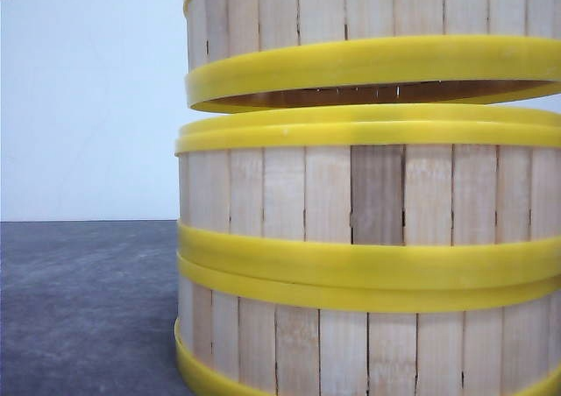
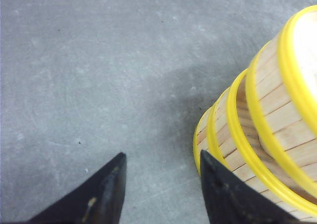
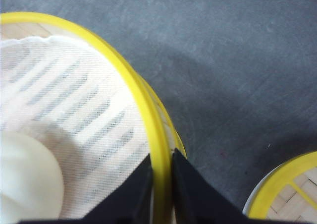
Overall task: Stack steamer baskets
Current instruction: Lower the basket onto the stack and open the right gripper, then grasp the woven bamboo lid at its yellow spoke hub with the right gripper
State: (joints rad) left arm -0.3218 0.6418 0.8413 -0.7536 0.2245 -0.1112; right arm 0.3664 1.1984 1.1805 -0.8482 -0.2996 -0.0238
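The right hand (image 3: 162, 184) is pinching the yellow rim of the top steamer basket (image 3: 89, 110), its two dark fingers (image 3: 190, 194) closed tight on either side of the wall. Inside that basket a white cloth liner is lying over the slatted floor, and a pale bun (image 3: 27, 179) is sitting near the middle.

In the front view the held basket (image 1: 377, 28) is hanging just above the stack, tilted slightly, with a thin gap showing between its lower rim and the upper rim of the basket below. Under it, two steamer baskets (image 1: 368, 265) are sitting one on the other on the grey tabletop (image 1: 88, 308).

The left hand (image 2: 161, 184) is hovering wide apart with nothing between its fingers (image 2: 106, 189), just beside the stack's slatted wall (image 2: 267, 115); whether the nearer finger is touching the wood is hard to judge from this angle.

Further out, in the right wrist view, part of another yellow-rimmed basket or lid (image 3: 287, 194) is resting on the tabletop, well apart from the stack.
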